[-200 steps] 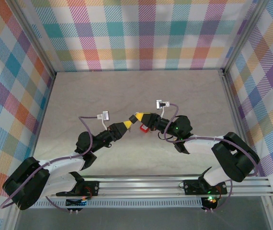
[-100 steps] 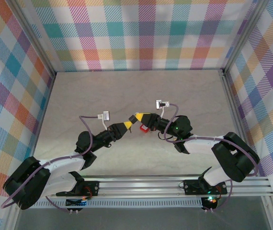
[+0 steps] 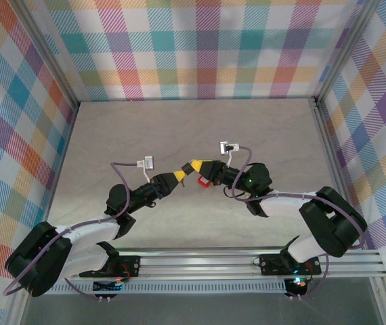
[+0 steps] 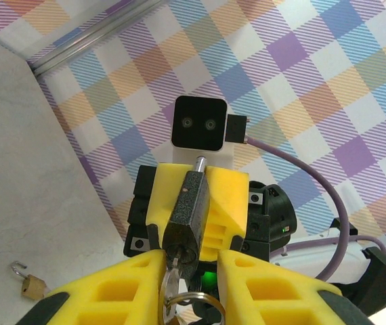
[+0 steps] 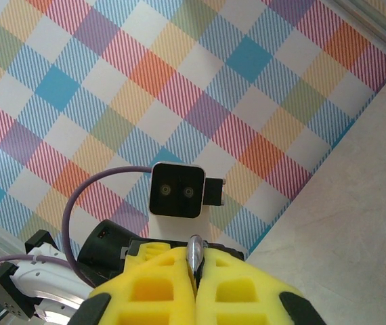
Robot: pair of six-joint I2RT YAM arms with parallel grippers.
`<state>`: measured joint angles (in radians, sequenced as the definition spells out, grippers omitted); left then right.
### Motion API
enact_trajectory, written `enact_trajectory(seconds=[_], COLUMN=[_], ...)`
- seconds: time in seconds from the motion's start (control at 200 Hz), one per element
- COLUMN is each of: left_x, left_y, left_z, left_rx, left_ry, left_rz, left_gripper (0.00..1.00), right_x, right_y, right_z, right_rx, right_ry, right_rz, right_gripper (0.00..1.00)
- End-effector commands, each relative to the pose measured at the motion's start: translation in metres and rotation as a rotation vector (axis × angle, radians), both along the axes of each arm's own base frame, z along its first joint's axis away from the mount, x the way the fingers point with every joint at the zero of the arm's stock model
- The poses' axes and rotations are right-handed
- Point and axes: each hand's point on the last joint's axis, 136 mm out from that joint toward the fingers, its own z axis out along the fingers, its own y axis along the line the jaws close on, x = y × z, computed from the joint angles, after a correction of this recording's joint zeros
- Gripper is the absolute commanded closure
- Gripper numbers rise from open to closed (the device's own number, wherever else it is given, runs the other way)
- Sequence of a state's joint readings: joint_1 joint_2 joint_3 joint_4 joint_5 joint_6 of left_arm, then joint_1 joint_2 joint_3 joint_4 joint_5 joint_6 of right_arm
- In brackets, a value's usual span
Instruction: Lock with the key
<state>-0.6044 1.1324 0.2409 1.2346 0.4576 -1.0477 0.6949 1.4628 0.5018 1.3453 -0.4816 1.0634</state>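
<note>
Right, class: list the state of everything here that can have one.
Dark metal padlock: clamped in right gripper, key inserted.
Silver key: in keyhole, inside left gripper, grip unclear.
Small brass padlock: on table, shackle open.

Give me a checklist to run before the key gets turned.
1. Right gripper shut on padlock: ok.
2. Key seated in the padlock's underside: ok.
3. Left gripper shut on Key: not yet.
4. Key in line with the padlock body: ok in the left wrist view.
5. Shackle pushed home: cannot tell.
6. Small brass padlock lying apart from both grippers: ok.
</note>
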Motion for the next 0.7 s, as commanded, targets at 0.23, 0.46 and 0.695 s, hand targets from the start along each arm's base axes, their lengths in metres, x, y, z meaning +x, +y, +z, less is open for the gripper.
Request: enact_trajectory(seconds=[0.23, 0.46, 0.695], left_x=[0.01, 0.004, -0.01], left_y=[0.02, 0.016, 0.005], left_z=[0.024, 0.027, 0.024], left_rx=[-0.063, -0.064, -0.055], left_ry=[-0.047, -0.062, -0.054], left_rz=[0.069, 0.023, -0.088], left_gripper=[0.68, 0.73, 0.69], right_x=[-0.023, -0.02, -0.016], right_y=[0.002, 0.002, 0.002], right_z=[0.029, 0.029, 0.03], right_rx=[0.05, 0.053, 0.058], right_ry=[-0.118, -0.113, -0.111], right_rz=[0.078, 0.066, 0.043], right_gripper=[1.0, 1.0, 1.0])
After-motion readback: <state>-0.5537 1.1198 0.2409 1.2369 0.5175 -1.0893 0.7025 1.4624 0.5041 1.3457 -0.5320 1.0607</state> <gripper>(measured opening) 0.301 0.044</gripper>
